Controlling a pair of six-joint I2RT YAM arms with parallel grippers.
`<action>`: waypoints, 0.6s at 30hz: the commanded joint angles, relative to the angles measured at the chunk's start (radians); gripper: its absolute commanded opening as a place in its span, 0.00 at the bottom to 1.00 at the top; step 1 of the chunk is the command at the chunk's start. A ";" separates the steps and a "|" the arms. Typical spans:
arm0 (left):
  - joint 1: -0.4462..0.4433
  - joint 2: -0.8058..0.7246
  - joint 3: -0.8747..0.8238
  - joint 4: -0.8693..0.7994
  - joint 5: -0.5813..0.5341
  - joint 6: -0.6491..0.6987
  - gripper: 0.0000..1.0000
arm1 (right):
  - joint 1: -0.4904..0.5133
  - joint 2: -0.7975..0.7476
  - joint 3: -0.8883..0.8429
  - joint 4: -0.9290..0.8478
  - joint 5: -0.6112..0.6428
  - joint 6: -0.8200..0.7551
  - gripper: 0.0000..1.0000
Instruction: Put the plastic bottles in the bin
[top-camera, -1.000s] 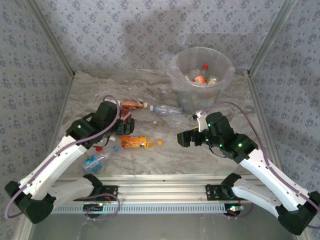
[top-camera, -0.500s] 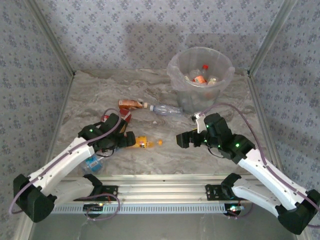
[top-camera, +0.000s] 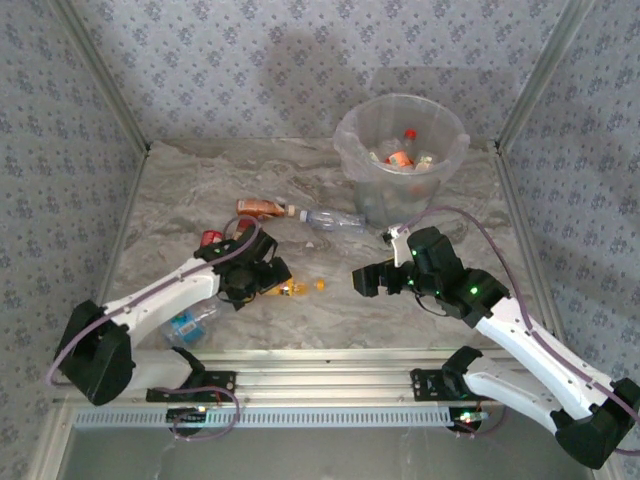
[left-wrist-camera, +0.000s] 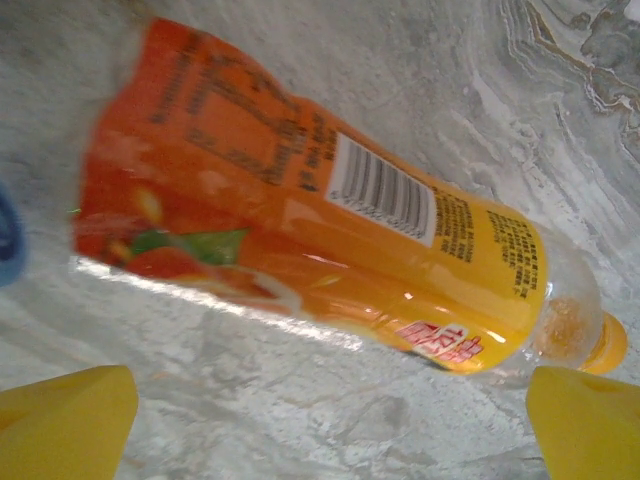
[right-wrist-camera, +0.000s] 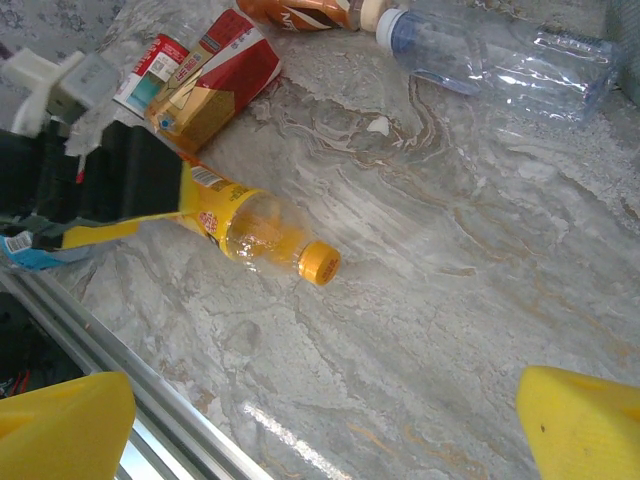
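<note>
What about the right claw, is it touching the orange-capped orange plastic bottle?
Apart. The right wrist view shows bare marble table between the right gripper and the orange-capped orange plastic bottle.

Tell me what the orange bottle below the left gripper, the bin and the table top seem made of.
Orange bottle: clear glossy plastic, probably; highlights on it, juice visible at the neck.
Bin: translucent plastic; bottles show dimly through its wall.
Table top: grey veined stone look, perhaps only printed.
</note>
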 joint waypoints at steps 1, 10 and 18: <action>-0.018 0.039 0.028 0.091 0.013 -0.066 1.00 | 0.004 -0.017 -0.017 0.011 0.005 -0.004 1.00; -0.017 0.174 0.064 0.177 -0.017 -0.068 1.00 | 0.002 -0.027 -0.015 -0.011 0.012 -0.010 1.00; -0.010 0.317 0.148 0.208 -0.004 -0.009 0.98 | -0.001 -0.032 -0.012 -0.028 0.018 -0.011 1.00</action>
